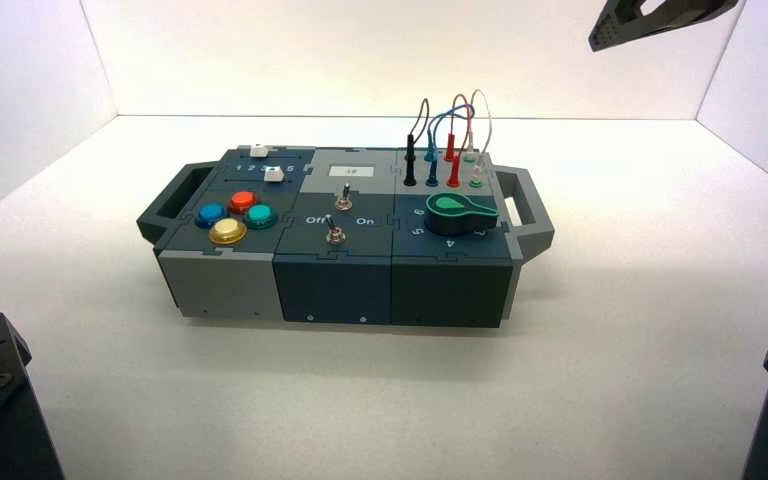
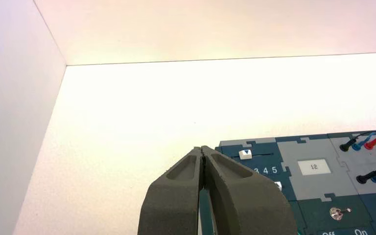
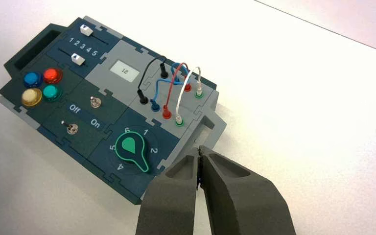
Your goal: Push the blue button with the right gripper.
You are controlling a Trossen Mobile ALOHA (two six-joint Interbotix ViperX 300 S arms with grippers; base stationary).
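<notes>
You see the white surface (image 1: 610, 330) carrying the box (image 1: 345, 240) lengthwise left to right. Only the high view shows the right gripper (image 1: 660, 20) raised above the far right, well apart from the box. Your right wrist view (image 3: 199, 161) shows its jaws closed, empty, over the box's right handle; the left gripper (image 2: 201, 156), also closed, hangs by the left end. The blue button (image 1: 211, 213) sits leftmost in the box's left-end cluster, dome up.
</notes>
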